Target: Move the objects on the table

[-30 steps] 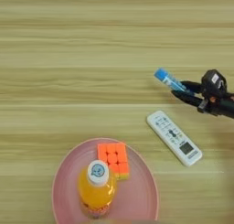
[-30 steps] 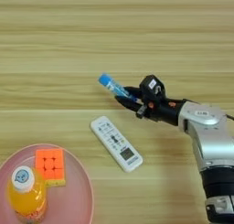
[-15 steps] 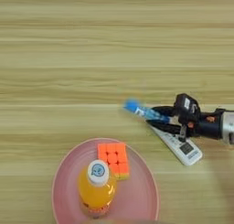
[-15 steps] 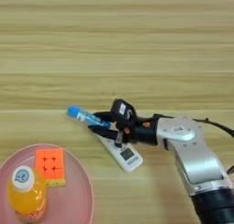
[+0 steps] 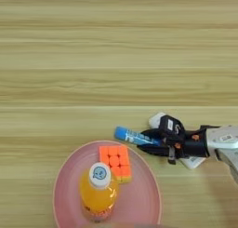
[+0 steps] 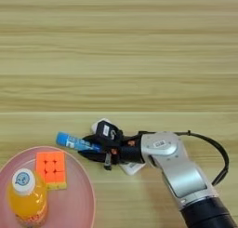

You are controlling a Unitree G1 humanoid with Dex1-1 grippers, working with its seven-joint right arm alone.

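Observation:
My right gripper (image 5: pixel 148 141) is shut on the blue tube (image 5: pixel 131 136), which it holds lying sideways just past the upper right rim of the pink plate (image 5: pixel 69 176). On the plate, the orange juice bottle (image 5: pixel 96 191) stands upright with its white cap up, and the orange-yellow puzzle cube (image 5: pixel 116 162) lies beside it. The white remote control (image 5: pixel 156 120) lies on the table under my gripper and forearm, mostly hidden by them. In the right eye view the same blue tube (image 6: pixel 74 142) points left from the gripper (image 6: pixel 89 148) toward the plate (image 6: pixel 88 199).
The wooden table (image 5: pixel 116 50) stretches out behind and to the left of the plate. My silver forearm (image 6: pixel 186 176) comes in from the bottom right, with a black cable (image 6: pixel 218 152) looping beside it.
My gripper has carried the blue tube leftward and toward the plate, from the table's right side to a spot between the plate and the remote. The plate, bottle and cube have stayed put.

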